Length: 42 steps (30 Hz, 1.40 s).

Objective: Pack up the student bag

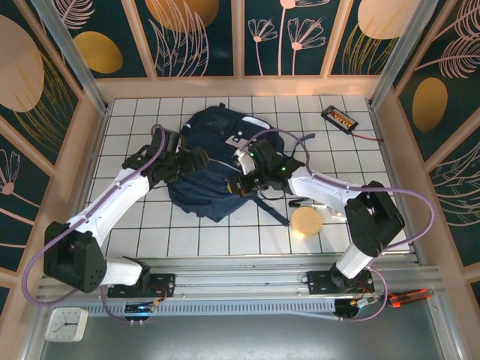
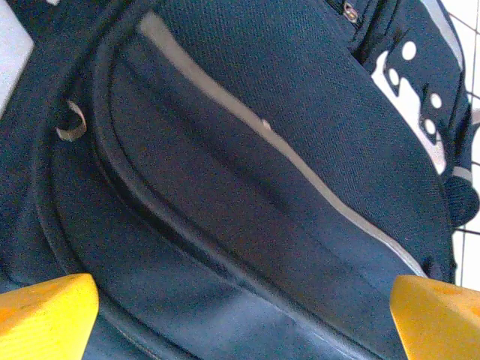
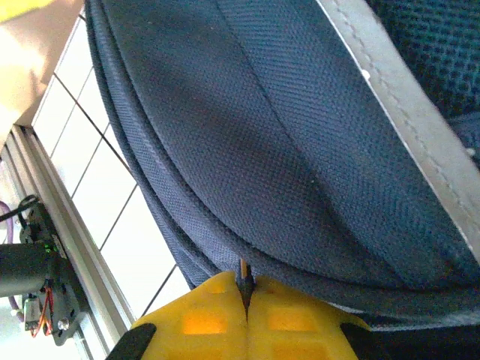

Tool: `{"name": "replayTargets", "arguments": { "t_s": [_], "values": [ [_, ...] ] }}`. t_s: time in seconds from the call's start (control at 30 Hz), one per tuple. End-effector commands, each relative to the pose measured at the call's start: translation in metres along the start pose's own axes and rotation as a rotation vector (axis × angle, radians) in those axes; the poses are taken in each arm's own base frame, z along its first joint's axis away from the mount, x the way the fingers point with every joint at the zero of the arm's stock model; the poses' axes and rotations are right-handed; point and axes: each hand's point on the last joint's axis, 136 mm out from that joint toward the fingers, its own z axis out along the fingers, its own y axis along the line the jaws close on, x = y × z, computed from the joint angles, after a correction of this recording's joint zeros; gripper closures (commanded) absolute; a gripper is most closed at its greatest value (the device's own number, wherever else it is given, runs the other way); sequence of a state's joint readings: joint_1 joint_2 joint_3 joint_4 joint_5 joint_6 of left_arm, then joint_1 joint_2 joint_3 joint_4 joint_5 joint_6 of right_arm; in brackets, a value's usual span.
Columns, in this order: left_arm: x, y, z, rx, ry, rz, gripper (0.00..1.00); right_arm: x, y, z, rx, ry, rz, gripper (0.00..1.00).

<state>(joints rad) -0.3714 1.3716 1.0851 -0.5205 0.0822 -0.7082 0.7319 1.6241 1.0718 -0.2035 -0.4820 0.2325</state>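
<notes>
the student bag (image 1: 217, 161), a large dark navy fabric backpack with pale grey stripes and white patches, lies flat in the middle of the white gridded table (image 1: 135, 225), with an arm at each side of it.

the left gripper (image 2: 240, 315) stands wide, its yellow fingertips (image 2: 45, 311) far apart and empty above the front panel. in the top view it sits at the bag's left flank (image 1: 196, 159), close over the fabric (whether it touches i cannot tell).

the right gripper (image 3: 244, 296) is pinched tight at the bag's rolled lower edge. a thin dark sliver sits between the tips, likely a zip pull or a fold of seam, too small to name for sure.

a pale round disc-shaped object (image 1: 306, 222) rests on the table just beside the bag's right side, not packed. a small black device with orange markings (image 1: 340, 118) lies well apart near the far right corner.

my reading: the step in hand is working the zip to get the bag open, since at least one item waits outside. next, the left gripper would need to close on the fabric near the zip line and brace it. otherwise a pull from the right would likely drag the whole soft bag rather than run the slider.
</notes>
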Motion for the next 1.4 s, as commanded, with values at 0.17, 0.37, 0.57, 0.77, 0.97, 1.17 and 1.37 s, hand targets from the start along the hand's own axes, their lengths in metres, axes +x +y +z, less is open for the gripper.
{"name": "replayTargets", "arguments": {
  "t_s": [0.17, 0.37, 0.57, 0.77, 0.97, 1.17, 1.37],
  "values": [
    [-0.028, 0.009, 0.001, 0.016, 0.019, 0.040, 0.08, 0.013, -0.007, -0.014, 0.032, 0.006, 0.012, 1.00],
    [-0.042, 0.001, 0.017, 0.057, 0.034, 0.063, 0.20, 0.018, -0.011, -0.015, 0.049, 0.014, 0.014, 1.00],
    [-0.044, 0.000, 0.036, 0.062, 0.059, 0.069, 0.36, 0.017, -0.013, -0.015, 0.060, 0.015, 0.020, 1.00],
    [-0.046, 0.018, 0.041, -0.006, 0.068, 0.069, 0.37, 0.016, -0.017, -0.016, 0.072, 0.012, 0.029, 1.00],
    [-0.052, 0.031, 0.044, -0.018, 0.070, 0.042, 0.37, 0.017, -0.024, -0.019, 0.083, 0.013, 0.041, 1.00],
    [-0.055, 0.010, 0.060, 0.107, 0.083, -0.008, 0.50, 0.016, -0.028, -0.020, 0.089, 0.015, 0.047, 1.00],
    [-0.050, -0.002, 0.062, 0.205, 0.075, -0.099, 0.77, 0.014, -0.028, -0.021, 0.093, 0.009, 0.048, 1.00]
  ]
}}
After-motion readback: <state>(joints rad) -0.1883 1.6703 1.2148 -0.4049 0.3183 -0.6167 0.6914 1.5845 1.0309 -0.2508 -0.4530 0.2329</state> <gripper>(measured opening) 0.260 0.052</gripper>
